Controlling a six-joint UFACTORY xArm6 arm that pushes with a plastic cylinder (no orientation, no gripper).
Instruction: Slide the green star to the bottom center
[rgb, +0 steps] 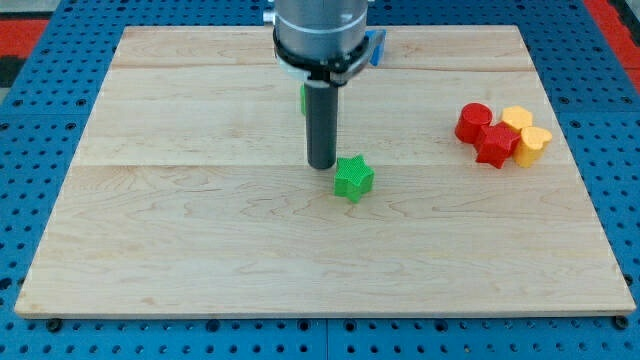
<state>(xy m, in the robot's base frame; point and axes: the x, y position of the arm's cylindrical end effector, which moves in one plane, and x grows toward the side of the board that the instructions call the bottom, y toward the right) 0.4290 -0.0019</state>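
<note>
The green star (353, 178) lies near the middle of the wooden board (200, 230). My tip (322, 165) rests on the board just to the upper left of the star, very close to it or touching it. The dark rod rises from the tip to the arm at the view's top centre.
A cluster at the view's right holds a red cylinder (473, 122), a red star (495, 144), a yellow hexagon-like block (517, 119) and a yellow heart (534, 144). A green block (303, 97) and a blue block (377, 45) show partly behind the arm.
</note>
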